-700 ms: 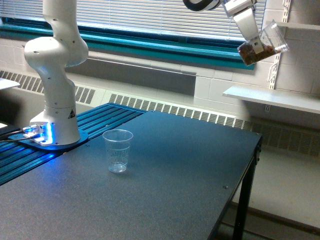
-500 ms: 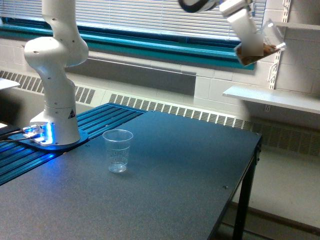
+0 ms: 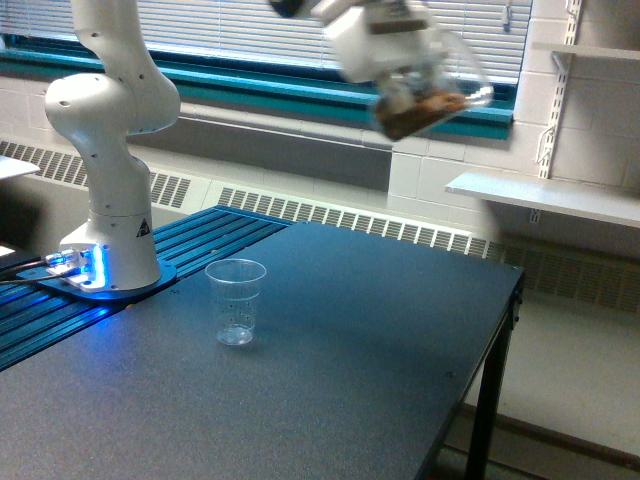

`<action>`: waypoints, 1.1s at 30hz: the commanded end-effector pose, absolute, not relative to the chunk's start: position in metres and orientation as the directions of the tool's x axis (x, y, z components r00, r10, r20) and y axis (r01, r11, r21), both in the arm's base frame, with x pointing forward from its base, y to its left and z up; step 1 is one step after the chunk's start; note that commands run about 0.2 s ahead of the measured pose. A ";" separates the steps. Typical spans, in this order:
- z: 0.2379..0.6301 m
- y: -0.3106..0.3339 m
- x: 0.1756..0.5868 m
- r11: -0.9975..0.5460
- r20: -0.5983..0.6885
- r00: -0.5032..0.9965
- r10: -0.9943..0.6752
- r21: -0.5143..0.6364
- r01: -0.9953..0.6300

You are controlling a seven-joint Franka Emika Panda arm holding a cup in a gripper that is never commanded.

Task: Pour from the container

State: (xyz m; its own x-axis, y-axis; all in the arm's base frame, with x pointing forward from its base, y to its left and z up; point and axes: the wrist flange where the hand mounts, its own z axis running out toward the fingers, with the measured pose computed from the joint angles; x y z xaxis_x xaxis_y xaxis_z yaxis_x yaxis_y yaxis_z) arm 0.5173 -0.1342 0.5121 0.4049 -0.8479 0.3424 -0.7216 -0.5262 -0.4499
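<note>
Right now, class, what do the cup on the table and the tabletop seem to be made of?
Cup: probably thin clear plastic, glossy; the tabletop shows through it and faint printed marks sit on its wall.
Tabletop: dark speckled matte surface, likely laminate, though the look leaves that open.

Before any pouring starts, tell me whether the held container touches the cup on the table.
Apart. The exterior view shows the container high in the gripper, with open air above the cup.

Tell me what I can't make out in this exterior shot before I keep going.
- White gripper: motion-blurred; jaw state unreadable.
- Small clear container with brown contents: smeared; tilt and fill level unclear.
- Arm's upper links: cut off by the top edge.
- Printed markings on the tapered clear plastic cup: too small.
</note>
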 end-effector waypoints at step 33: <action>0.601 -0.127 0.350 -0.532 0.407 0.356 -0.841 -0.507 -0.678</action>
State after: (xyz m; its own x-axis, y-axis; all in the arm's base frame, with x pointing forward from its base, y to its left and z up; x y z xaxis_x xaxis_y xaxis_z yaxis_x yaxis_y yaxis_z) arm 0.3700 -0.1193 0.5970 0.3782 -0.8351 0.3995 -0.6768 -0.5438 -0.4962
